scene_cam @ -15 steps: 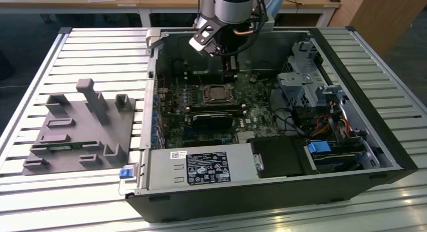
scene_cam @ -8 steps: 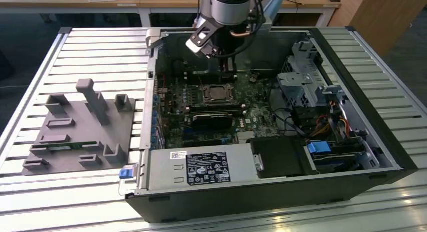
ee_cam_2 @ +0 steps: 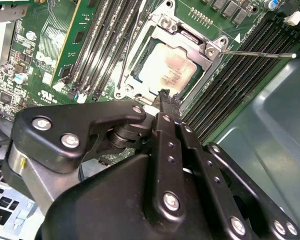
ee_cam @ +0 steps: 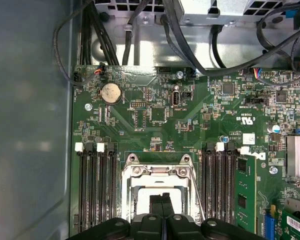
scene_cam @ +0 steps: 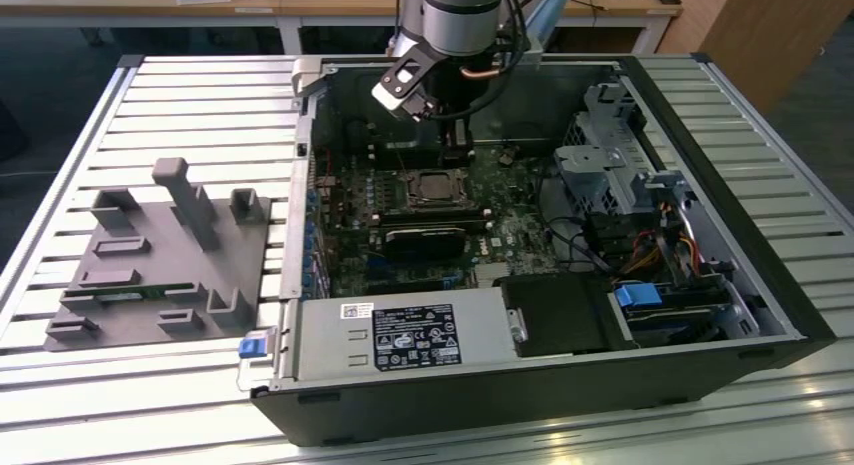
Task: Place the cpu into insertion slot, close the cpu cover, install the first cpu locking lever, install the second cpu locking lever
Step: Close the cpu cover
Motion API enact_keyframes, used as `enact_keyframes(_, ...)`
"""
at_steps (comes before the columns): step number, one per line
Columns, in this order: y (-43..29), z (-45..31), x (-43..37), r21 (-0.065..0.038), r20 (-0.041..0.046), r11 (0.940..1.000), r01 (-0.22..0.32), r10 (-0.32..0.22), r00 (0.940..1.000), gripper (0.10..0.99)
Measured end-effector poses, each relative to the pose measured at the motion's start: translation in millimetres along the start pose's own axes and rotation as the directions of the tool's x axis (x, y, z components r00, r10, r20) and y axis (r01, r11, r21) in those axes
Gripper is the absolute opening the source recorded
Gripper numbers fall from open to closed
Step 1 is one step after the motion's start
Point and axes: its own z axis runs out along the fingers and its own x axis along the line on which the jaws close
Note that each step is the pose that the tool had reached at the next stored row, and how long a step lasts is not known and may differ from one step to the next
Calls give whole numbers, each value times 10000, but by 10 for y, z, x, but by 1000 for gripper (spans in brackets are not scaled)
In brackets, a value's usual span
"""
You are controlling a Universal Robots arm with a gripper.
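The cpu (ee_cam_2: pixel 166 70) lies flat in the insertion slot (ee_cam_2: pixel 135 80) on the green motherboard, its dull silver top showing. The cpu cover (ee_cam_2: pixel 210 50), a silvery frame, lies down around it. One thin wire locking lever (ee_cam_2: pixel 255 54) sticks out sideways over the memory slots, and another (ee_cam_2: pixel 126 57) runs along the socket's opposite side. My gripper (ee_cam_2: pixel 165 97) hovers just at the socket's edge, its black fingers pressed together with nothing between them. In the first wrist view the fingertips (ee_cam: pixel 155 202) overlap the cover (ee_cam: pixel 135 172). The exterior view shows the gripper (scene_cam: pixel 454 145) just behind the socket (scene_cam: pixel 434 188).
Long black memory slots (ee_cam: pixel 95 185) flank the socket, and a green memory stick (ee_cam: pixel 242 195) stands beside them. Cables (ee_cam: pixel 190 35) cross the case wall. A power supply (scene_cam: pixel 400 335) and a drive cage (scene_cam: pixel 627 185) fill the case. A grey fixture (scene_cam: pixel 160 255) sits at the exterior view's left.
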Motion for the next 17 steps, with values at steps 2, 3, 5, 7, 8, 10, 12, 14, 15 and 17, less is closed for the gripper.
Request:
enact_keyframes(2,-1,0,0,0,0,10000,1,-1,10000,106)
enact_keyframes(3,-3,0,0,0,0,10000,-1,1,10000,106)
enact_keyframes(5,-12,0,0,-1,-2,10000,0,0,10000,106)
enact_keyframes(7,-24,0,0,0,-1,10000,-1,1,10000,106)
enact_keyframes(8,-26,0,0,0,-1,10000,0,0,10000,106)
enact_keyframes(10,-26,0,0,0,1,10000,0,0,10000,106)
enact_keyframes(12,-26,1,0,0,0,10000,0,0,10000,106)
enact_keyframes(14,-26,4,0,0,0,10000,0,0,10000,106)
enact_keyframes(15,-26,7,0,0,1,10000,0,0,10000,106)
enact_keyframes(17,-27,10,0,-1,-1,10000,0,0,10000,106)
